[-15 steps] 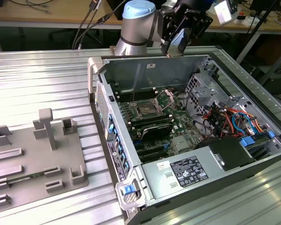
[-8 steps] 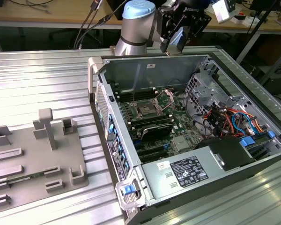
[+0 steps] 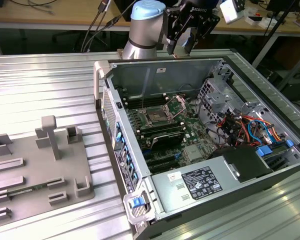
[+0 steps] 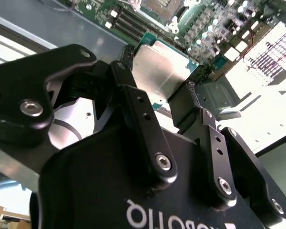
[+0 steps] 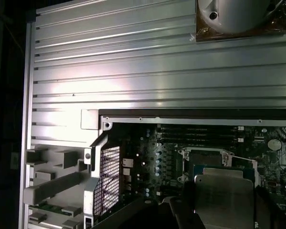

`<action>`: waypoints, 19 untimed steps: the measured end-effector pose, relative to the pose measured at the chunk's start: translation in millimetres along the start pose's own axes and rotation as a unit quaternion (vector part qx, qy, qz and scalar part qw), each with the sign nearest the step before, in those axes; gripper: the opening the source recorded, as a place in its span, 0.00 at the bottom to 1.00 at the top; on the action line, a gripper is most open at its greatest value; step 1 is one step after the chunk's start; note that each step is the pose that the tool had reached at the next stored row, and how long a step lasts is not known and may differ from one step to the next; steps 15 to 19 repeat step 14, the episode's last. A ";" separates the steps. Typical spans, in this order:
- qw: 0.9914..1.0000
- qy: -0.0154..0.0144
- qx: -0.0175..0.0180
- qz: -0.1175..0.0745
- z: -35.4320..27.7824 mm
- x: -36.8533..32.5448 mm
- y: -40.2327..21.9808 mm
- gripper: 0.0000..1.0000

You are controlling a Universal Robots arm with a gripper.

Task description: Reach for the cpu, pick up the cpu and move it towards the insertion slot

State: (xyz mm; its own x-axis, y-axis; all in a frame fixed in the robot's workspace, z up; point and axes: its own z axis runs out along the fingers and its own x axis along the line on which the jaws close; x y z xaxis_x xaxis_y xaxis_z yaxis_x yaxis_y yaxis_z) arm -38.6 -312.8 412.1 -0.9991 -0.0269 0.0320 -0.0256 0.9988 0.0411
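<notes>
Above open computer case, tool clamping cpu.

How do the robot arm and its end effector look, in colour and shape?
The arm is a rounded silver-grey tube with a pale blue cap at the joint. The end effector is matt black with white lettering on its body. In the second wrist view its fingers are flat black linkage bars joined by silver screws. Dark cables hang behind the arm.

gripper above the open computer case (insertion slot on the motherboard below)
</notes>
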 end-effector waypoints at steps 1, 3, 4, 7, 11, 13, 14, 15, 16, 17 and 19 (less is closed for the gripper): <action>1.000 0.000 0.000 0.000 0.6 0.7 1.5 0.55; 1.000 0.000 0.000 0.000 2.0 1.9 5.5 0.55; 1.000 0.000 0.000 0.000 2.8 2.5 7.8 0.55; 1.000 -0.001 0.000 0.005 4.6 3.8 10.0 0.55; 1.000 -0.001 0.000 0.006 4.7 4.2 10.1 0.55; 1.000 -0.001 0.000 0.006 4.7 4.7 10.1 0.55; 1.000 -0.001 0.000 0.006 4.7 4.7 10.1 0.55; 1.000 -0.001 0.000 0.006 4.7 4.7 10.1 0.55; 1.000 -0.001 0.000 0.006 4.7 4.7 10.1 0.55; 1.000 -0.001 0.000 0.006 4.7 4.7 10.1 0.55; 1.000 -0.001 0.000 0.006 4.7 4.7 10.1 0.55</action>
